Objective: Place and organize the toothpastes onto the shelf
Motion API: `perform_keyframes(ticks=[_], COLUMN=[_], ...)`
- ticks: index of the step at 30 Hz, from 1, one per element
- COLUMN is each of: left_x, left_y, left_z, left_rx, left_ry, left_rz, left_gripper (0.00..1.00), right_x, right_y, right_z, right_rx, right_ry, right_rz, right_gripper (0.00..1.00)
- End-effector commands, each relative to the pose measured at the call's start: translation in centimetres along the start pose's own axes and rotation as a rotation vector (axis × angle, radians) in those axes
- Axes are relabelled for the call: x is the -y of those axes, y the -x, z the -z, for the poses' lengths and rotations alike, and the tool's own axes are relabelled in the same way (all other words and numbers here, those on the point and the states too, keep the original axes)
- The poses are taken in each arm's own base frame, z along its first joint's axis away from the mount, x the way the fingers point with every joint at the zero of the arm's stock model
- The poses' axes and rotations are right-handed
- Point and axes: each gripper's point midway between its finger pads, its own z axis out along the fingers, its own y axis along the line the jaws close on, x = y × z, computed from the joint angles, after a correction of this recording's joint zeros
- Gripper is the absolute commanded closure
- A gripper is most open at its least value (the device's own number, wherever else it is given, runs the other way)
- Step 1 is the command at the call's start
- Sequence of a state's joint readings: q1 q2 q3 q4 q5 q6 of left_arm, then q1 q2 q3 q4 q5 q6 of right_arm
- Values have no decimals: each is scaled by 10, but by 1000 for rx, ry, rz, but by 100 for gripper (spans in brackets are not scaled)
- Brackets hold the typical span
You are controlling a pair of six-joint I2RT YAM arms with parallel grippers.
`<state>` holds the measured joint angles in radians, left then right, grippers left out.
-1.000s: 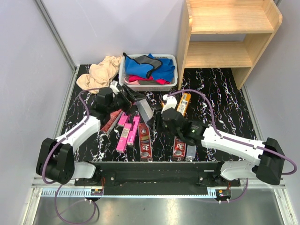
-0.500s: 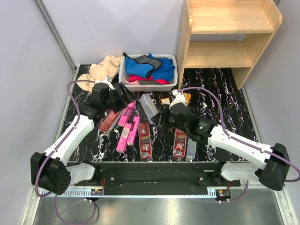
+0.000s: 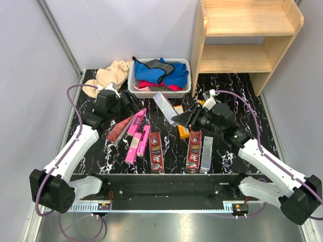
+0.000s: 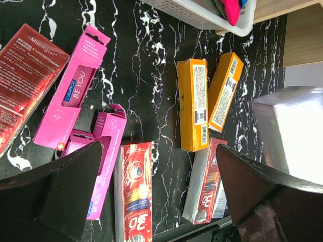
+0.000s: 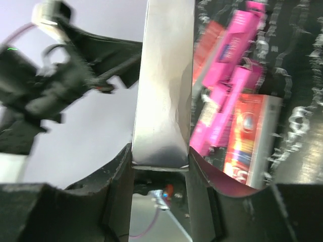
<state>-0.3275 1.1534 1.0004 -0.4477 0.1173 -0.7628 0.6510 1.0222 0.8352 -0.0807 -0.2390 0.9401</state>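
Nearest my bases, the dark red boxes and the pink boxes lie flat on the black marbled counter. They are long and square-edged in glossy printed card, so I judge they will line up side by side easily. A little farther out, my left claw is spread wide and holds nothing, hovering above the pink and orange boxes. My right claw pinches the silver-grey box by one end. The box is lifted off the counter and tilted, its free end pointing toward the white basket of cloths. Its skin is mirror-slick foil over thin card, and gripped at the end it makes a long lever. I would therefore swing it slowly, keep the squeeze modest so the walls don't buckle, and level it before I reach in. Farthest, at the right, stands the pale wooden shelf, with smooth flat boards and solid side panels. I see no box on it yet. I would slide this one onto a board, snug against a panel, to start a tidy row.
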Motion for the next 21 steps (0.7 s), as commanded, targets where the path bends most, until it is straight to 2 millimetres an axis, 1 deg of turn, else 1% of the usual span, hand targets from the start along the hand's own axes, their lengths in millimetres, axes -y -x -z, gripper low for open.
perform_keyframes(ticks=[1,4,5,7,9,10,11,12,13,14,16,17,18,19,20,21], left_x=[8,8,8,7,7,7,6,5,5,4,3,2,1,1,0,0], left_y=[14,14,14,13,13,13,12,11,11,10,9,8,7,6,5,5], left_z=[2,2,2,2,2,2,1,1,1,1,-1,-1,-2,-3,-3,-3], left_rx=[48,46,47,44,43,44,42,39,37,36,32,28,26,22,18,17], left_ry=[-10,-10,-9,-7,-6,-7,-5,-4,-4,-3,0,2,4,5,5,4], left_rz=[-25,-25,-27,-28,-31,-34,-35,-36,-38,-36,-37,-38,-41,-42,-43,-43], left_gripper=[1,1,1,1,1,1,1,1,1,1,1,1,1,1,1,1], right_x=[-84,-95,-95,-99,-106,-102,-116,-118,-114,-128,-129,-139,-138,-135,-146,-147], right_y=[18,20,21,26,35,36,47,53,56,67,81,91,97,108,118,125], right_z=[27,29,28,29,29,25,30,29,24,29,24,29,27,23,28,28], right_rx=[3,-6,0,17,44,38,66,82,76,104,122,143,147,163,180,189], right_ry=[346,388,385,384,383,349,363,353,318,335,312,318,302,287,306,300], right_rz=[-25,-34,-39,-28,5,6,32,61,62,82,100,112,116,117,128,134], right_gripper=[91,92,92,92,92,92,92,92,92,92,92,92,92,92,92,92])
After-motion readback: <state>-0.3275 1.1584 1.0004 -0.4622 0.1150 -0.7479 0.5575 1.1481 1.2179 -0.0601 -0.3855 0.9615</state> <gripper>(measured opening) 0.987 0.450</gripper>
